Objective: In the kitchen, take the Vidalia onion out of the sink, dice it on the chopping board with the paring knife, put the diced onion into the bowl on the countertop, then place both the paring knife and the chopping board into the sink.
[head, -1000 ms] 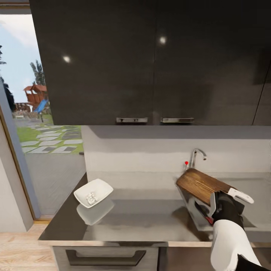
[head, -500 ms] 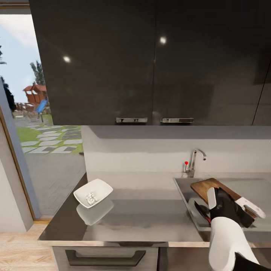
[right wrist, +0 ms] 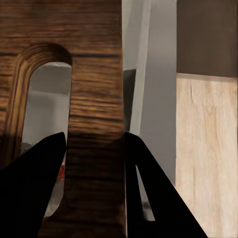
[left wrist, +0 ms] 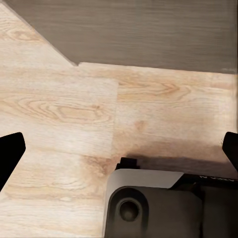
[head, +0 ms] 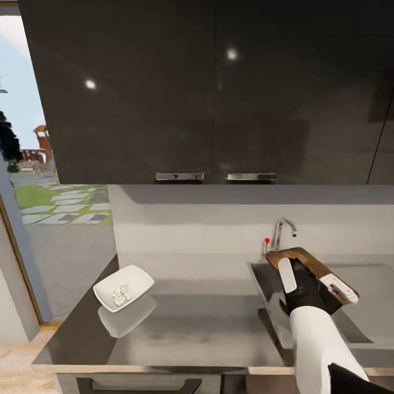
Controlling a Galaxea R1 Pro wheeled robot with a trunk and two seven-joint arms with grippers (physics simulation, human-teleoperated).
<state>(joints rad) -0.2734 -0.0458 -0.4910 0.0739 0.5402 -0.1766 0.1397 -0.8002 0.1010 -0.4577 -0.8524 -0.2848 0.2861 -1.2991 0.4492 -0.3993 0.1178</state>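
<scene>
My right gripper (head: 312, 280) is shut on the brown chopping board (head: 302, 256), holding it tilted over the sink (head: 261, 280), its far end near the tap. In the right wrist view the gripper (right wrist: 94, 138) pinches the strip of the chopping board (right wrist: 94, 59) beside the slot-shaped handle hole. A speck of orange-red shows through that hole; I cannot tell whether it is the paring knife. The white bowl (head: 123, 287) sits on the countertop (head: 208, 323) at the left with pale diced onion bits (head: 119, 295) in it. My left gripper (left wrist: 119, 153) is open above the wood floor.
A chrome tap (head: 282, 232) with a red knob stands behind the sink. Black upper cabinets (head: 208, 93) hang over the worktop. A glass door (head: 33, 219) to the garden is at the left. A drawer handle (head: 137, 386) runs below the counter's front edge.
The camera has shifted, sliding the scene left. My right gripper lowered the board into the sink, then raised its end back toward the tap. The bowl has not moved.
</scene>
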